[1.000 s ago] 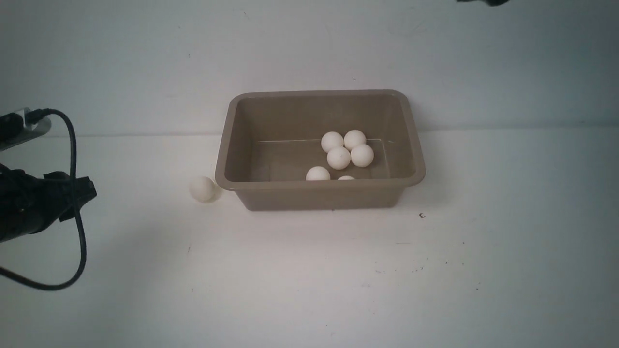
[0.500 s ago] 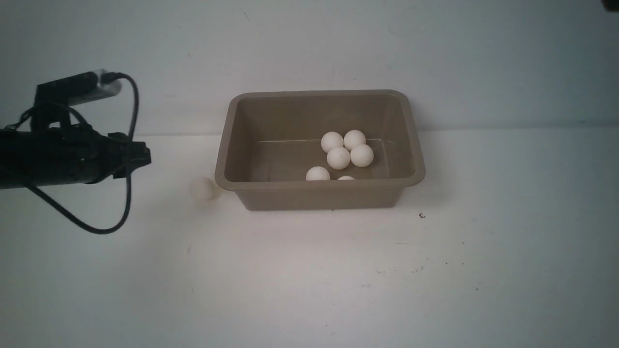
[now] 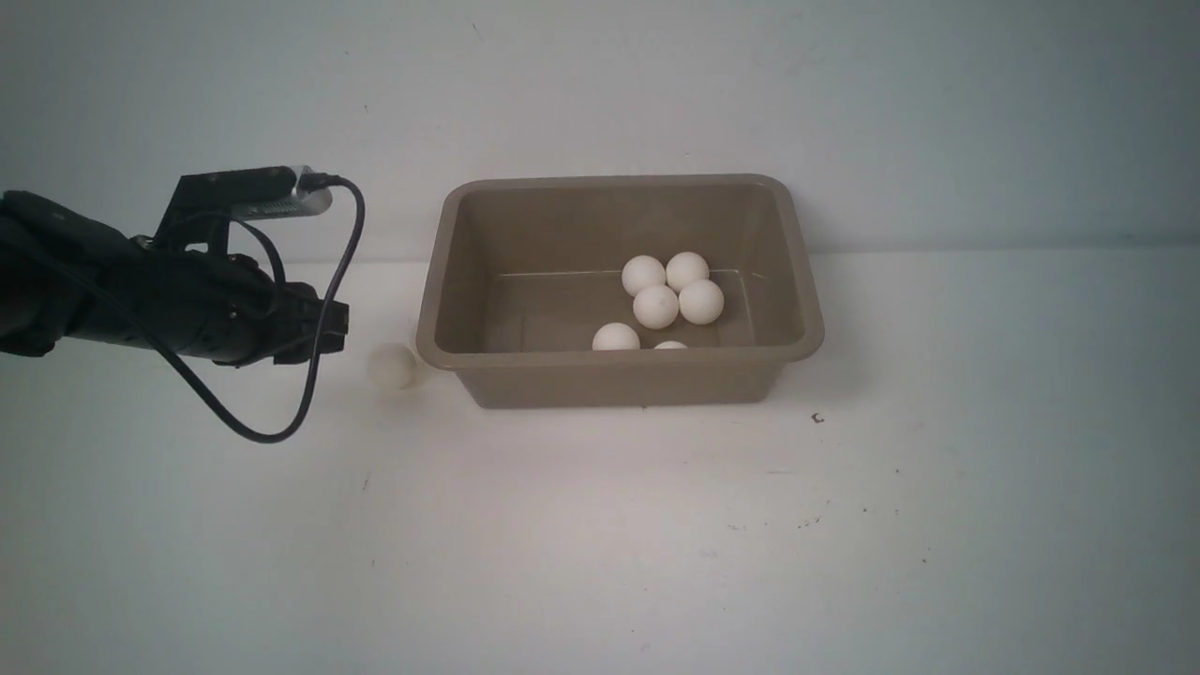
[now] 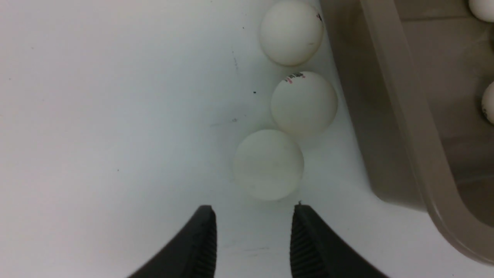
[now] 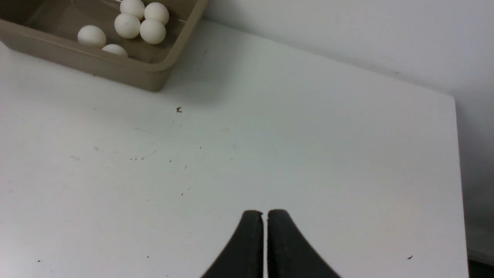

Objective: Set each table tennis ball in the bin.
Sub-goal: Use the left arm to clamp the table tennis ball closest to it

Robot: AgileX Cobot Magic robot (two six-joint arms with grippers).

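The taupe bin [image 3: 525,380] stands mid-table with several table tennis balls [image 3: 656,307] inside. One ball [image 3: 392,366] lies on the table by the bin's left front corner. The left wrist view shows three balls in a row along the bin's outer wall [image 4: 386,116]: a near one [image 4: 268,165], a middle one [image 4: 304,104] and a far one [image 4: 291,31]. My left gripper [image 4: 252,216] is open and empty, its tips just short of the near ball; in the front view it [image 3: 333,328] sits left of the ball. My right gripper [image 5: 264,214] is shut and empty, above bare table.
A black cable [image 3: 309,403] loops below the left wrist. A white wall rises behind the bin. In the right wrist view the table's right edge [image 5: 457,173] shows, with the bin [image 5: 154,73] far off. A small dark speck [image 3: 817,418] lies right of the bin.
My left arm has swung in from the left edge, rightward toward the ball beside the bin. The dark bit of the right arm at the top right has left the front view.
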